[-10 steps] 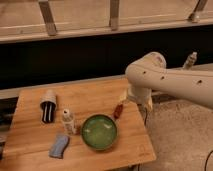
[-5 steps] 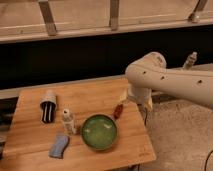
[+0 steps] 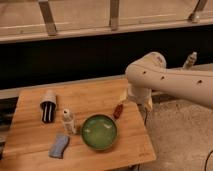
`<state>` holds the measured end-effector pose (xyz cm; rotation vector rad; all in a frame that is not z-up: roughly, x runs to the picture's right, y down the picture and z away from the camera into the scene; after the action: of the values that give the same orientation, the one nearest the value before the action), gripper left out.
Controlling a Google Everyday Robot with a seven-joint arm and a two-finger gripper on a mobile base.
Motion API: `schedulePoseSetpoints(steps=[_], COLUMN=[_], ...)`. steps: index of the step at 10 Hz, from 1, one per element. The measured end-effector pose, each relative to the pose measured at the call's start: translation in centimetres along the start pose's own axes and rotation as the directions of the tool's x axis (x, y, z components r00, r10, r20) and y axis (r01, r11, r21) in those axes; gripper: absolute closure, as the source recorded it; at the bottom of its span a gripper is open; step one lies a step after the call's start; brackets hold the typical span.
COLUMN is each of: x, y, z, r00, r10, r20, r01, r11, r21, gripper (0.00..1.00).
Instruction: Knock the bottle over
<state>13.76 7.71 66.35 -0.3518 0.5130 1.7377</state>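
The gripper (image 3: 129, 98) hangs at the end of the big white arm (image 3: 172, 81), above the right back part of the wooden table (image 3: 30, 150). It is tucked under the bend of the arm, but it is open and has hold of nothing.

Lower than the gripper, and to the left, a small red-brown thing (image 3: 118, 110) lies on the table. I cannot tell if the two touch.

Next comes the green bowl (image 3: 99, 132). It sits on the table toward the front, with the red-brown thing just off its top right rim.

The bottle (image 3: 68, 121) stands up straight just beside the left rim of the bowl. It is small and white with a thinner cap on top. It is well apart from the gripper, with the bowl between them.

A blue-grey cloth (image 3: 60, 146) lies flat near the front edge, just below the bottle. A dark tube with a wide white end (image 3: 48, 105) lies farther back and to the left of the bottle.

Far off on the right, behind the arm, stands a pale spray bottle (image 3: 189, 60).
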Motion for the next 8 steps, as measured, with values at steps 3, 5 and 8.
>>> schedulePoseSetpoints(steps=[3,5,8], x=[0.00,0.00,0.02], y=[0.00,0.00,-0.01], z=[0.00,0.00,0.02], r00=[1.000,1.000,1.000], r10=[0.000,0.000,-0.003], r20=[0.000,0.000,0.001], r01=[0.000,0.000,0.003], r11=[1.000,1.000,1.000], r21=[0.000,0.000,0.003], gripper=[0.21,0.38,0.69])
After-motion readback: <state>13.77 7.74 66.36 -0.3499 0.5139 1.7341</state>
